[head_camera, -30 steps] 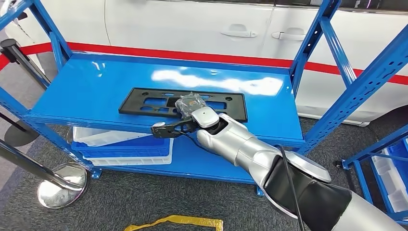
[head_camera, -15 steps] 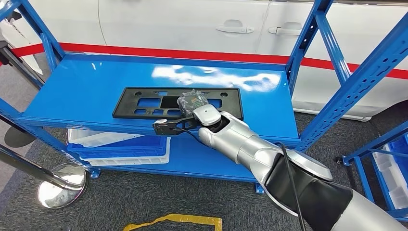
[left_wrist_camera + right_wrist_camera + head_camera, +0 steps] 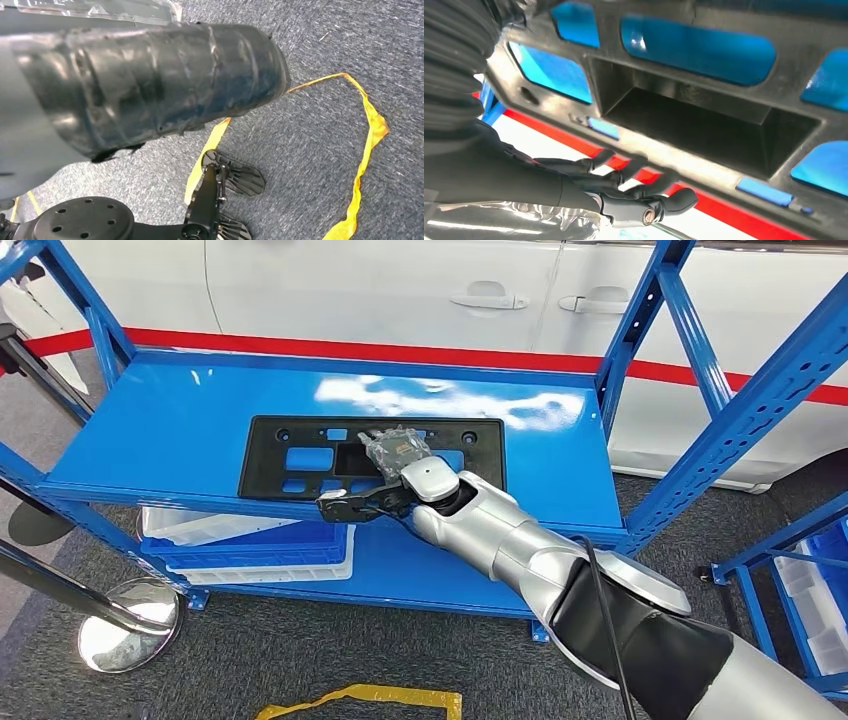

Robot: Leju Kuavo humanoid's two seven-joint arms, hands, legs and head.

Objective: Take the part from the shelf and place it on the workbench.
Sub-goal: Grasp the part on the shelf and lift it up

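One hand is at work on the task: the right hand [image 3: 390, 485] has been brought to the far long edge of the black part [image 3: 300, 455], roughly at its middle. At the edge are the dark fingers [image 3: 644, 187], which are stretched out below the rim and only lightly curled. A grip at the middle is judged to have been chosen so that the long, flat, many-windowed frame balances and does not swing to one side when raised. The edge taken is the far one, on the car's side of the shelf [image 3: 160, 430], where fingers can be slipped under. The part is on the upper blue deck, lengthwise across it, its far edge seemingly tipped up slightly while the near edge rests on the deck; how firmly it is clamped cannot be told. On the lower level, stacked blue and white trays [image 3: 250, 545] are stored, well apart from the hand. A white car [image 3: 400, 290] is parked behind the shelf. The left hand [image 3: 150, 85] hangs over grey carpet crossed by yellow tape [image 3: 370, 125]; its fingers are hidden, so their state cannot be told. The carry to the workbench is not yet begun.
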